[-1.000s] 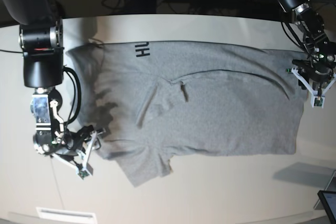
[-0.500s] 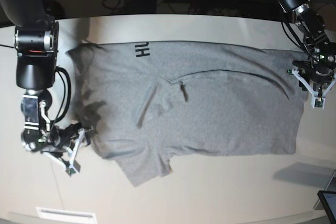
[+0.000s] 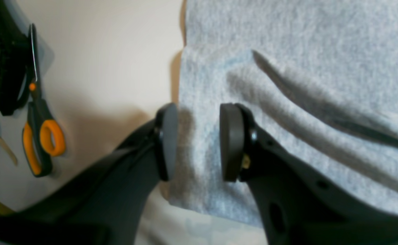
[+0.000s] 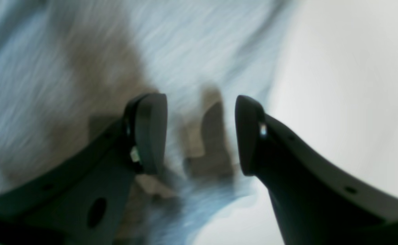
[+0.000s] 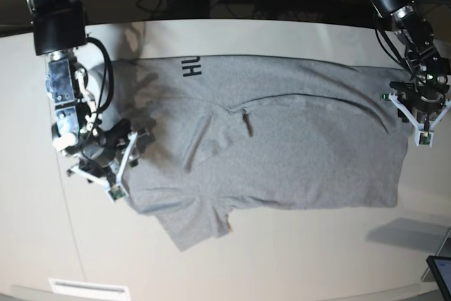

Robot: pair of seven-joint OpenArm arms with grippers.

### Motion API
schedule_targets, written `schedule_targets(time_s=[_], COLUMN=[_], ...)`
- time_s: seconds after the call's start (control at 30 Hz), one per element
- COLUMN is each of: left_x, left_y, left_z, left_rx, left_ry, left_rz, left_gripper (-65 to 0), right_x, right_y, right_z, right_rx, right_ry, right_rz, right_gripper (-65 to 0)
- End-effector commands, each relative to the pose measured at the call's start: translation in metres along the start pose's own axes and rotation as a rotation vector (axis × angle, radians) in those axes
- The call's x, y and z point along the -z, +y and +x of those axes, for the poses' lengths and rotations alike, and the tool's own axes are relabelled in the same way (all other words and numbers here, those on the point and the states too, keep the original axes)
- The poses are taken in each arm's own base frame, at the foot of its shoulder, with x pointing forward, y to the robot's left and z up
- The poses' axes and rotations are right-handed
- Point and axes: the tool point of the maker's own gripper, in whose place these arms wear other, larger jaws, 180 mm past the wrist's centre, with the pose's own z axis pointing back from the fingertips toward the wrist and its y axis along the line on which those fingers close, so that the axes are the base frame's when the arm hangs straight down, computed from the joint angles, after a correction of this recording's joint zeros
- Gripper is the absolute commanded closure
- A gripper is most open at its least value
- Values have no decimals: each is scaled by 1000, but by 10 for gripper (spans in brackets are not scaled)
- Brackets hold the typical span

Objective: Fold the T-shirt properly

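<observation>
Since the T-shirt [image 5: 296, 160] lies spread on the table [image 5: 282, 266], with one sleeve [image 5: 194, 227] sticking out toward the near side, the step in hand seems to be taking its two side edges for a fold. The right gripper [image 4: 200, 132] has its jaws open above the cloth at the left edge, and the left gripper [image 3: 199, 141] is also open, over the far right corner, holding nothing. For good work, I would lower both until the fingertips almost touch the table, one finger outside the edge and one over the fabric, and pinch all the layers there (a grip on only the top layer would probably pull the fold apart). After this, both arms should lift little and move at equal speed, keeping the cloth lightly stretched, so that the wrinkles in the middle do not become deeper.
</observation>
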Motion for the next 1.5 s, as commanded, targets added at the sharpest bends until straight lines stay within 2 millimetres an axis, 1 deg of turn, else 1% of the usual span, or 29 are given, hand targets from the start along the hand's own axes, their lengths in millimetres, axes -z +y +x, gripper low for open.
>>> schedule_targets(time_s=[0.0, 0.07, 0.1, 0.13, 0.2, 0.23, 0.27, 0.3, 0.37, 0.4, 0.43, 0.5, 0.57, 0.7, 0.73, 0.83, 0.9, 1.0, 1.13, 1.23, 1.3, 1.37, 1.43, 1.47], left_x=[-4, -4, -4, -4, -4, -4, -4, -4, -4, -4, -2, 0, 0, 2, 2, 1, 2, 2, 2, 1, 1, 0, 0, 0], left_y=[12, 12, 11, 11, 11, 11, 11, 11, 10, 8, 2, -8, -11, -20, -19, -20, -20, -19, -18, -18, -16, -12, -12, -11], left_z=[14, 12, 11, 10, 9, 9, 10, 10, 10, 10, 10, 13, 13, 15, 16, 16, 16, 16, 15, 16, 17, 18, 18, 18], left_rx=[6, 8, 8, 8, 9, 9, 9, 8, 5, 4, 10, 33, 32, 22, 22, 21, 21, 22, 25, 25, 26, 32, 33, 34], left_ry=[-41, -37, -34, -33, -30, -32, -33, -34, -37, -37, -34, -35, -36, -44, -45, -46, -45, -45, -43, -44, -45, -46, -46, -46], left_rz=[28, 27, 26, 26, 25, 25, 25, 24, 21, 17, 5, -13, -20, -35, -35, -35, -36, -35, -32, -32, -29, -22, -21, -20], left_gripper=[-215, -215, -215, -215, -215, -215, -215, -215, -215, -215, -215, -215, -217, -217, -217, -217, -217, -217, -217, -217, -217, -217, -217, -217], right_x=[-6, -7, -8, -11, -18, -21, -25, -29, -36, -36, -35, -32, -32, -29, -29, -28, -23, -14, -8, -5, -5, -8, -10, -13], right_y=[-17, -27, -29, -28, -16, -4, 12, 22, 32, 39, 45, 52, 54, 64, 65, 67, 66, 59, 48, 33, 24, 7, -4, -13], right_z=[31, 34, 31, 32, 30, 28, 31, 31, 29, 27, 20, 5, -8, -28, -32, -32, -40, -61, -69, -83, -88, -94, -96, -98], right_rx=[-6, 0, -1, -5, -18, -18, -15, -15, -17, -27, -28, 28, 66, 106, 108, 112, 116, 142, 173, 187, 209, 228, 245, 255], right_ry=[-69, -41, -12, -1, 9, 0, -24, -37, -52, -47, -32, 1, 28, 72, 79, 58, 79, 140, 135, 166, 177, 184, 182, 183], right_rz=[-34, -51, -55, -57, -44, -26, -4, 11, 19, 33, 39, 24, -2, -7, -5, -4, -5, -17, -41, -68, -87, -121, -142, -161], right_gripper=[-310, -310, -308, -308, -306, -306, -306, -306, -305, -305, -305, -305, -306, -309, -309, -309, -309, -308, -308, -308, -308, -308, -308, -308])
